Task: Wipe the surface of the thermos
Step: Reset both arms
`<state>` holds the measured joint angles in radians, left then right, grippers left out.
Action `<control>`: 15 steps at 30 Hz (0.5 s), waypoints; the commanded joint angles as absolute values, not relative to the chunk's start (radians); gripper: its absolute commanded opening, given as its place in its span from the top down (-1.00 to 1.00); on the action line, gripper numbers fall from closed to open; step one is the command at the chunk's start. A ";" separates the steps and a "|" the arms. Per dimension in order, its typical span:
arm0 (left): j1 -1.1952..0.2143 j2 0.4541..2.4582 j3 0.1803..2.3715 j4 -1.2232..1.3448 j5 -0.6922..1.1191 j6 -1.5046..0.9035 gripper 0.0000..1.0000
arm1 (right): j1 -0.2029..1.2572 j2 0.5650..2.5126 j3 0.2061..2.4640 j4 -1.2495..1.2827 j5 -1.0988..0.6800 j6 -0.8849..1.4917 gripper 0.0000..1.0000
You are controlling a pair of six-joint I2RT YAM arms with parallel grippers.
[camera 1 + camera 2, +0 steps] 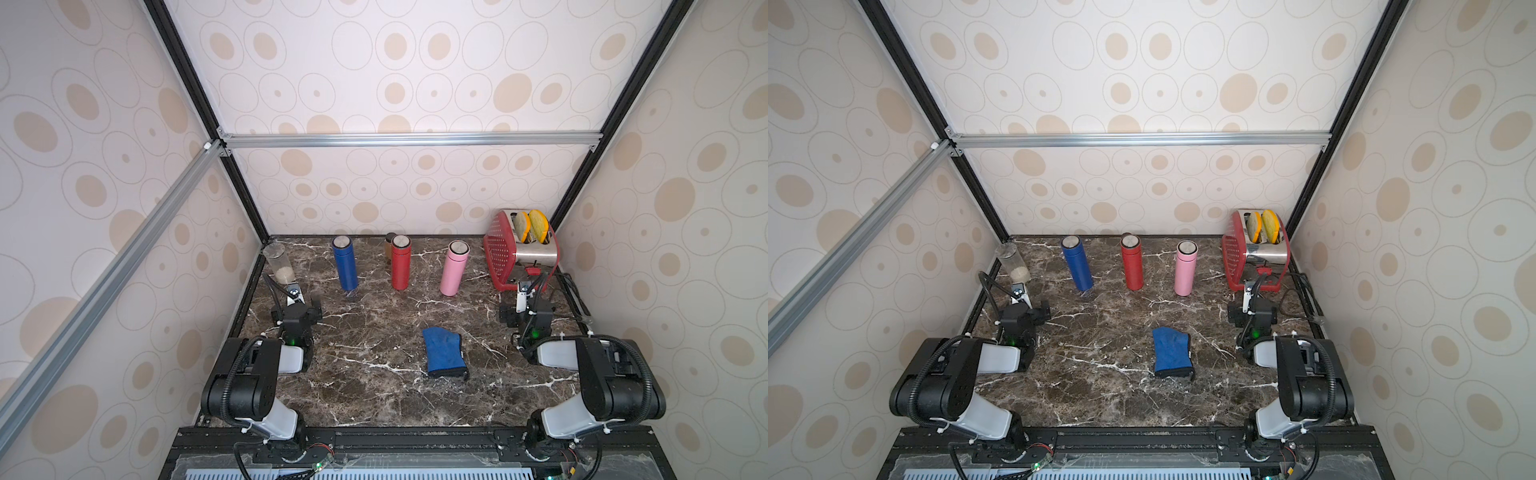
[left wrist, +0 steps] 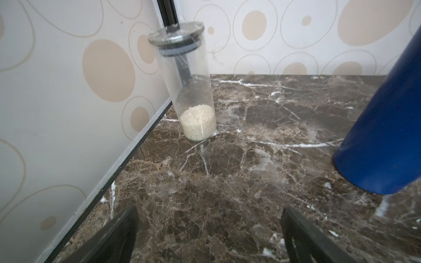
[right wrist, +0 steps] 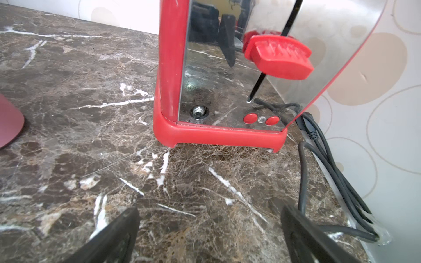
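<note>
Holding left gripper (image 2: 209, 214) and right gripper (image 3: 209, 214) spread wide, gripping nothing. Finding blue thermos (image 1: 345, 264), red thermos (image 1: 401, 264) and pink thermos (image 1: 454, 270) standing mid-frame, cloth (image 1: 444, 351) lying below them. Risking toppling a tall thermos by wiping sideways unbraced.

We see only a bit of a brown thing (image 1: 388, 245) behind the red thermos (image 1: 401, 264), blue thermos (image 2: 382, 118) cut off in the left wrist view, pink thermos (image 3: 9, 123) just a corner in the right wrist view.

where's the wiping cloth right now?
In both top views the blue cloth lies on the marble table, right of centre and nearer the camera than the pink thermos; nothing touches it.
</note>
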<state>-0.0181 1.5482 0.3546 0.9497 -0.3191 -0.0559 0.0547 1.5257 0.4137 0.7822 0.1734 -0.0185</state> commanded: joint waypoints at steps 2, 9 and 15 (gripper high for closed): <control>-0.008 1.539 0.377 0.927 -0.331 -0.069 -0.98 | 0.049 1.493 0.379 0.832 0.117 -0.052 -1.00; -0.008 1.538 0.377 0.925 -0.334 -0.068 -0.98 | 0.053 1.534 0.414 0.794 0.224 -0.008 -1.00; -0.008 1.542 0.405 0.881 -0.333 -0.070 -0.98 | 0.053 1.538 0.405 0.820 0.207 -0.020 -1.00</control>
